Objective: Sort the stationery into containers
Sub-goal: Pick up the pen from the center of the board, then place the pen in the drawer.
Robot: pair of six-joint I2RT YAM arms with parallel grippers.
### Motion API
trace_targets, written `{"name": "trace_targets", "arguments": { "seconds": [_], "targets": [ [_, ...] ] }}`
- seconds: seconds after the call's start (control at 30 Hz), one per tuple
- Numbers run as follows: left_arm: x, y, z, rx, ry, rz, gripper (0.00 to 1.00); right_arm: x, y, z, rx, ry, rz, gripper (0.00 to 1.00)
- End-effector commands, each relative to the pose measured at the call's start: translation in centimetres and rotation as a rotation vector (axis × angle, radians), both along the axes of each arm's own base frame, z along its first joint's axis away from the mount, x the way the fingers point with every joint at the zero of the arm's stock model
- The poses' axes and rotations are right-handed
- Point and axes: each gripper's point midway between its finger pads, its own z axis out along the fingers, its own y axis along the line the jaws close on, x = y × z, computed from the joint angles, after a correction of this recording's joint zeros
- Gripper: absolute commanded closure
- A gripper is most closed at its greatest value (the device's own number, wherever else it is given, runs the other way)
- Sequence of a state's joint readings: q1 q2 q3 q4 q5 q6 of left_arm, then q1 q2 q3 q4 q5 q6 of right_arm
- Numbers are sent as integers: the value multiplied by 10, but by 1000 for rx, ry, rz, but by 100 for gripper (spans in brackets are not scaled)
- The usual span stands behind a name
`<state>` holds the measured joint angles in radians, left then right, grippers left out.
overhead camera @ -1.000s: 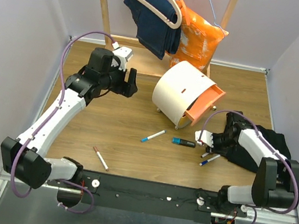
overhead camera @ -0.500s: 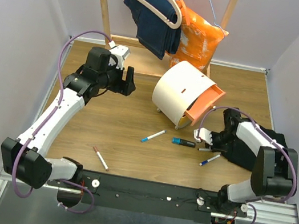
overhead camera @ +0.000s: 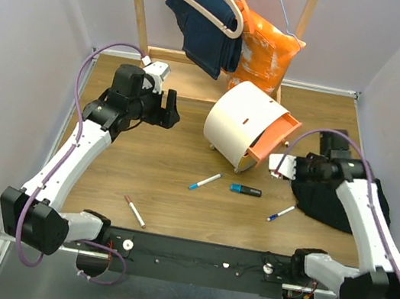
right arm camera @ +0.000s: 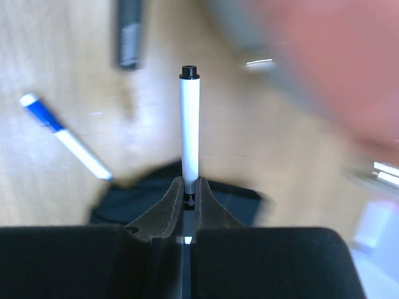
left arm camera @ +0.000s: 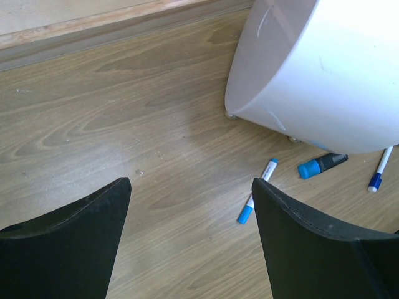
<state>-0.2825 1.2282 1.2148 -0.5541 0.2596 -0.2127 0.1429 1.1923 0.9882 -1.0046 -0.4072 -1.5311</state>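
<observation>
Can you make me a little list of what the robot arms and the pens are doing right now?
left gripper: open, empty, over the table beside the cabinet
right gripper: shut on a white pen, near the orange drawer
orange drawer: sticking out of the cabinet
lying on the table: blue-capped pen, blue-and-black marker, second blue-capped pen, dark-tipped pen
dark cloth: under the right arm

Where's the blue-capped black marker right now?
Top view: the marker lies right of centre, in front of the cream cabinet, a blue-tipped pen on its left.
</observation>
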Motion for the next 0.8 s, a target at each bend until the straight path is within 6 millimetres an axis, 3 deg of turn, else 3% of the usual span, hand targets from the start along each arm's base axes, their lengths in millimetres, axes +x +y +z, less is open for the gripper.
{"name": "trace_targets", "arguments": {
  "seconds": [0.0,0.17,0.3,0.53,0.77],
  "targets": [
    [-3,-1,17,-47,-48,-7,13,-22,22,88,138,-117,47,93],
    [-6,-3,21,-71,-57,-12,12,-24,24,146,176,-278,64,94],
    [-10,-3,21,-89,-56,-11,12,6,25,176,188,-465,55,92],
    [-16,0,21,-100,-55,-3,12,39,31,195,131,-623,166,90],
    [-22,13,18,-148,-41,45,12,67,39,200,74,-676,271,90]
  ]
}}
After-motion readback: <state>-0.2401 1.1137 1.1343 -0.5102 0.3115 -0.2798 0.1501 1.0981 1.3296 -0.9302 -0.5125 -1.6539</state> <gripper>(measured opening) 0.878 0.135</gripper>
